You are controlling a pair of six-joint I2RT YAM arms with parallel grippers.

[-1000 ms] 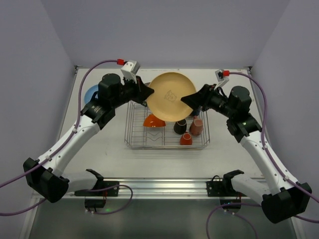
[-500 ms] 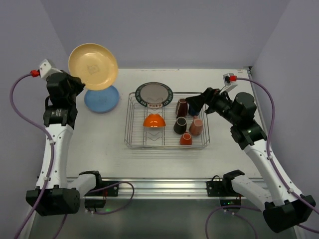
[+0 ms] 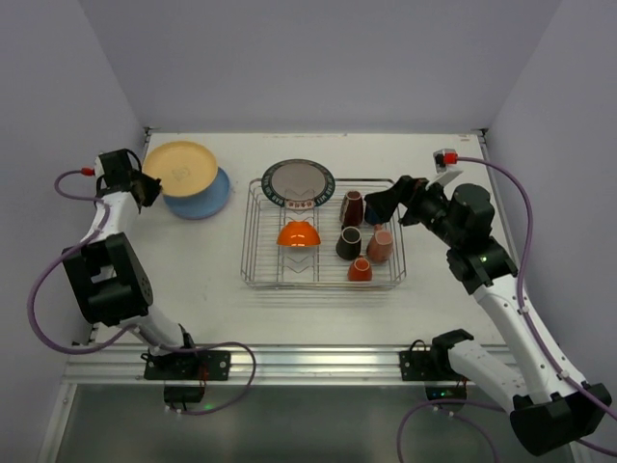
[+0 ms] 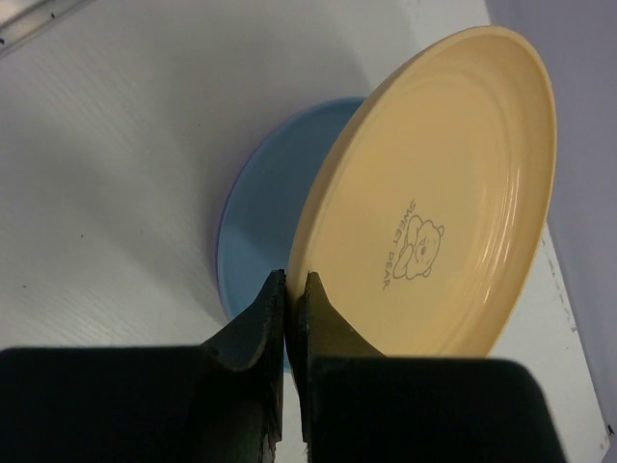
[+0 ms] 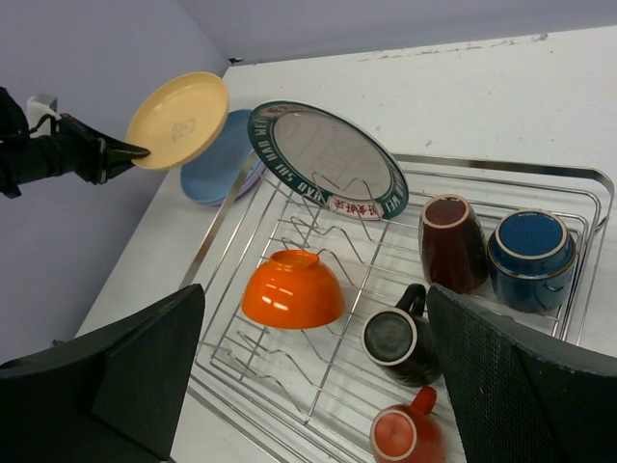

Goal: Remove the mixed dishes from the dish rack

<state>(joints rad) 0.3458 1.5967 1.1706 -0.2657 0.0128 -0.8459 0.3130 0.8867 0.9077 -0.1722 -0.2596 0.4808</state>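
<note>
L gripper [image 4: 289,294] clamped on rim of yellow plate [image 4: 443,183]. Fingers pinch plate's lower-left edge in wrist view, plate sticks out up-right from the tips, tilted, bear print facing cam. Top view: that plate is upper left of frame, out of the rack [image 3: 323,285], overlapping upper-left part of blue plate [image 3: 207,198], which lies flat on table [image 3: 193,289]; can't tell if the two plates touch. R gripper [image 3: 388,201] wide apart, nothing btwn fingers, hanging over rack's upper-right corner in top view, near the mugs but not touching any. Rack is mid-frame w/ rest of dishes inside. White plate [image 3: 298,181] w/ dark rim leans at rack's upper-left corner, well left of R gripper. Bowl [image 3: 299,232], orange, upside down just below that plate. Maroon mug [image 3: 352,207] just left of R gripper tips; blue mug [image 5: 530,246] right beside it, seen clearly in R wrist view, partly hidden under gripper from top. Black mug [image 3: 348,243] below maroon one, pink mug [image 3: 380,245] just right of black, orange mug [image 3: 360,269] lowest, near rack's bottom edge. R wrist view: bowl and black mug show btwn the two finger outlines at frame bottom, apart from both; yellow plate far off upper left w/ L gripper on its left edge.
</note>
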